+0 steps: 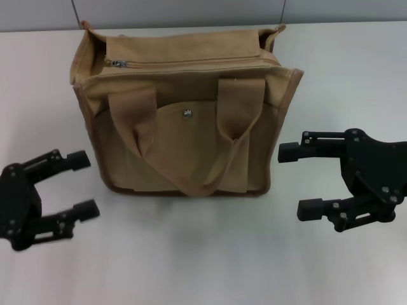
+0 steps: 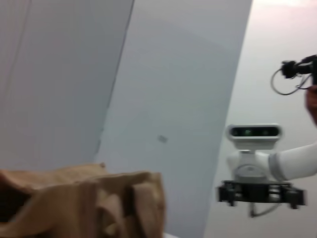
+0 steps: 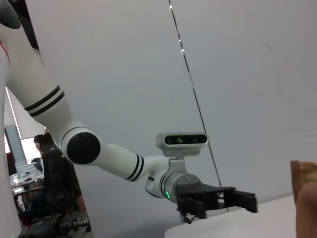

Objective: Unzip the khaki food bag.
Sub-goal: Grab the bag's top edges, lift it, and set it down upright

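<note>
The khaki food bag [image 1: 184, 111] is a boxy tote of matte tan canvas with soft, slightly slumped walls and a darker brown band along its base. It stands upright on the white table [image 1: 203, 267], between the two grippers and a little beyond their fingertips. Its top zipper [image 1: 184, 63] runs closed across the top panel, with the metal pull [image 1: 117, 63] at the end nearer the left gripper. Two flat looped strap handles [image 1: 191, 136] droop over the front pocket, where a small metal snap [image 1: 187, 114] glints.

The left gripper [image 1: 81, 185], black and angular, is above the table just beside the bag's left wall, jaws spread wide and holding nothing. The right gripper [image 1: 299, 180] sits just off the bag's right wall, jaws likewise wide apart and empty. Neither touches the canvas.
</note>
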Available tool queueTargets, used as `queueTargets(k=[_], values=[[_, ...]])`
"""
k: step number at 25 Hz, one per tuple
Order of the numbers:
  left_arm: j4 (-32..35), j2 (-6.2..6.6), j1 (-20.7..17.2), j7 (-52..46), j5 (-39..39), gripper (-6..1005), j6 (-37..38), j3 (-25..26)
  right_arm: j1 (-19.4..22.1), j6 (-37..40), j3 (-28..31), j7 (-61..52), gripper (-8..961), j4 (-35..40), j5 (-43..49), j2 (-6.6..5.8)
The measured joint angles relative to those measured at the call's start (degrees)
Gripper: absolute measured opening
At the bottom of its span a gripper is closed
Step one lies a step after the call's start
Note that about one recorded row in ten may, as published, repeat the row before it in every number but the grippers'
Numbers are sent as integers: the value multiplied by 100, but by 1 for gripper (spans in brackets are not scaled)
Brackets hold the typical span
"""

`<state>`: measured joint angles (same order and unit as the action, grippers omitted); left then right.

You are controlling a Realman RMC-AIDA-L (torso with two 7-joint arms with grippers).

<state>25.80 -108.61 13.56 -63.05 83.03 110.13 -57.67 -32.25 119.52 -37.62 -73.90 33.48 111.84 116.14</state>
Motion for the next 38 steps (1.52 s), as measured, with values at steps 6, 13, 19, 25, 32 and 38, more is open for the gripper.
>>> queueTargets(k=[6,13,19,25,32,38], values=[[-38,-232,-55,272,22,808,-666,550,0,7,10,-5,834,-5,-9,24],[-44,-556,41,481,-17,792,-1544,842,-73,10,9,-14,835,-52,-14,78],[-50,-839,344,682,19,777,-2068,914,-49,-5,15,-15,834,-88,-14,128],[-58,-900,358,902,21,689,-2041,938,23,-18,15,11,834,-88,-14,130],[-58,-919,356,1014,19,436,-2041,928,62,-45,20,26,834,-118,-14,128],[-57,-931,337,1029,-7,206,-2041,941,61,-135,15,43,835,-222,-14,128]])
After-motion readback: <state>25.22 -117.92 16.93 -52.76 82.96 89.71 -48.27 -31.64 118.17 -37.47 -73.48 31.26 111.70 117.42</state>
